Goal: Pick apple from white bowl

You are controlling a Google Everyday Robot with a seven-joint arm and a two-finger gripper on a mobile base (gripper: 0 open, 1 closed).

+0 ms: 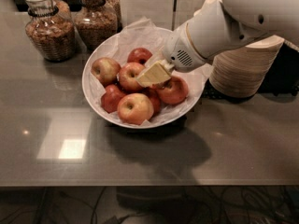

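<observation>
Counter point(243, 153): grey and glossy, front edge nearest; a wide bare stretch lies before and to the left of the bowl, judged the best room for carrying anything out

White bowl point(88, 94): wide, paper-lined, mid-counter; the rim is low, so a straight lift should clear it

Apple point(135, 108): at the front of the bowl against the near rim, red with a yellow-orange blush; touches a small dark-red apple point(112, 98) on its left and others behind. Judged firm, fairly heavy, smooth-skinned, apt to slip or roll, and bruised by a hard squeeze. Best taken from above, across its widest middle

Gripper point(152, 73): pale, low over the middle of the pile, just behind the apple; whether open or closed cannot be told

Arm point(210, 31): white, reaches in from the right over the bowl's far rim

Stacked tan bowls point(243, 69): right, just beside the white bowl, under the arm; little room that side

Two glass jars point(49, 29): far left, near the rim; tight there too
</observation>
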